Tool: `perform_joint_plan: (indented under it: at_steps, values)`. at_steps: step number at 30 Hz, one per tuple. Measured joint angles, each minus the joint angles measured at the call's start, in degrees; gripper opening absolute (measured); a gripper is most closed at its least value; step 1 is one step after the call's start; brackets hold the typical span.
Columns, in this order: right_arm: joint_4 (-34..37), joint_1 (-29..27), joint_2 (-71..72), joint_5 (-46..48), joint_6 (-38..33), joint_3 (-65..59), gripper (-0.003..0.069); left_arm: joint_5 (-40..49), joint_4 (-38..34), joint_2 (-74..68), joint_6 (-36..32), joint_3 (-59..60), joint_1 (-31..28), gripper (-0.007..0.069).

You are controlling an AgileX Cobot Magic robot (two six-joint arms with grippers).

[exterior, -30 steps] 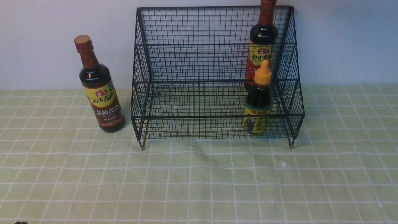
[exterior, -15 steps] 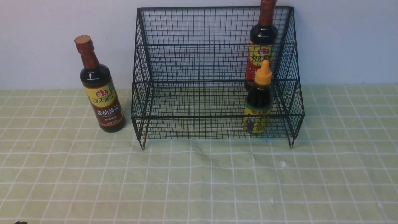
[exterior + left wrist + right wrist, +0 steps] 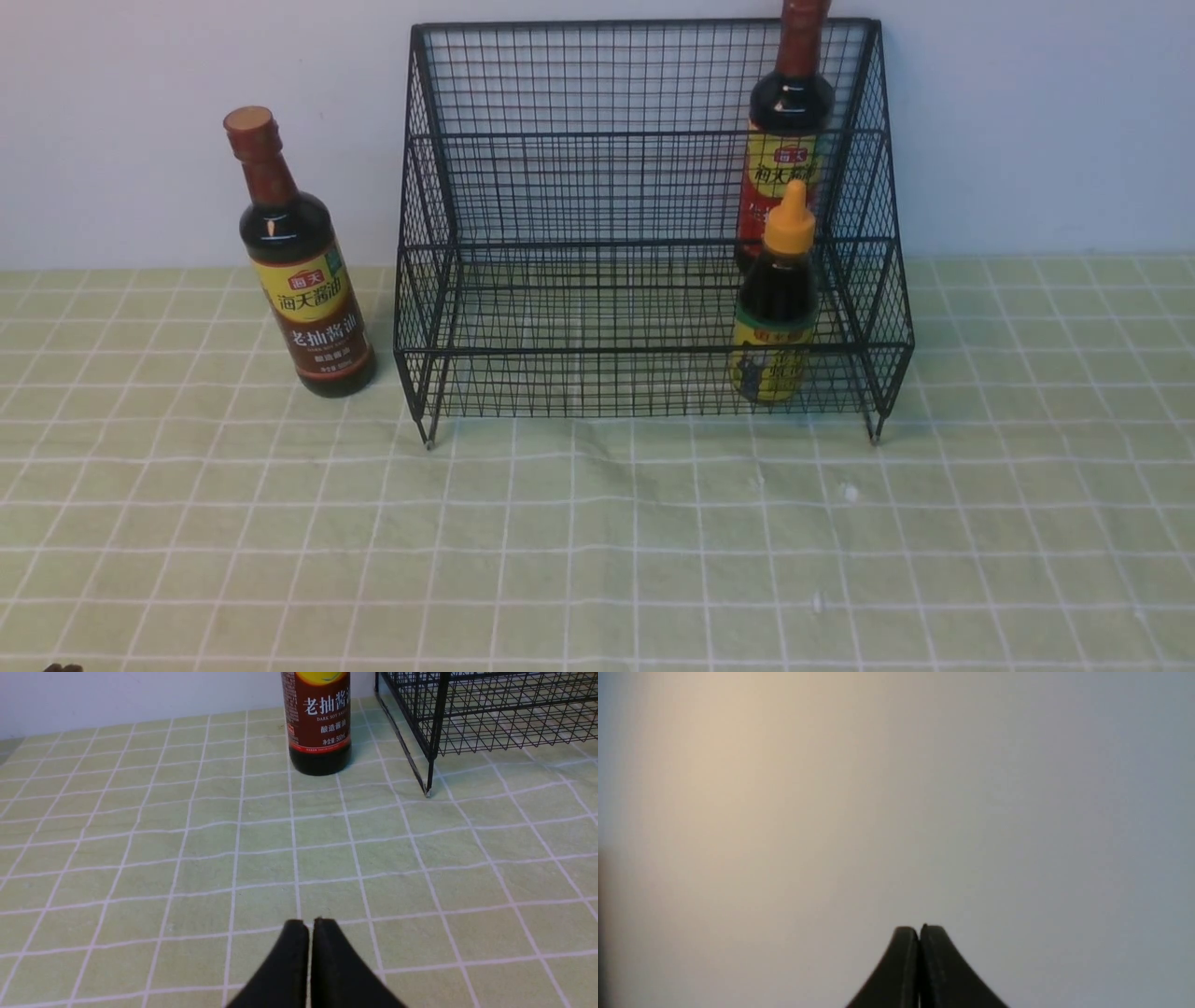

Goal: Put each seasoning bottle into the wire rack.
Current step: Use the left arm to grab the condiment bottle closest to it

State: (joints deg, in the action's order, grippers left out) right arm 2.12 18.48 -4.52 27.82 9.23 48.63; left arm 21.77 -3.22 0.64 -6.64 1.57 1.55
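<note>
Two of three done, I judge: red-band bottle (image 3: pixel 782 159) on the upper tier of the rack (image 3: pixel 597 352), short bottle (image 3: pixel 775 317) on the lower, both at the right end; brown-band bottle (image 3: pixel 303 280) stands on the worktop (image 3: pixel 597 541) just left of it, so my left gripper (image 3: pixel 310 924), pressed closed and empty like the right gripper (image 3: pixel 920 931), must open and reach there.

Black wire rack (image 3: pixel 597 136), pale green tablecloth (image 3: pixel 560 560) (white grid), brown-capped bottle (image 3: pixel 297 271) with yellow label, orange-capped bottle (image 3: pixel 775 317)
</note>
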Motion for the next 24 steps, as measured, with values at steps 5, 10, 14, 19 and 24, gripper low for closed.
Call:
perform_joint_plan:
  at_steps: [5,10,14,19,24]
  values:
    - [2.1,0.0,4.8,-3.1,0.4,-7.3,-0.0013,0.0,0.0,0.0,0.0,0.0,0.0,-0.0007]
    - [6.1,0.0,3.9,0.5,0.4,-7.8,-0.0013,0.0,0.0,0.0,0.0,0.0,0.0,-0.0007]
    - [8.0,0.0,3.6,3.1,0.4,-9.2,-0.0013,0.0,0.0,0.0,0.0,0.0,0.0,-0.0007]
    - [11.2,0.0,3.5,3.1,0.4,-13.4,-0.0013,0.0,0.0,0.0,0.0,0.0,0.0,-0.0007]
    - [12.1,0.0,3.5,3.8,0.4,-16.1,-0.0013,0.0,0.0,0.0,0.0,0.0,0.0,-0.0007]
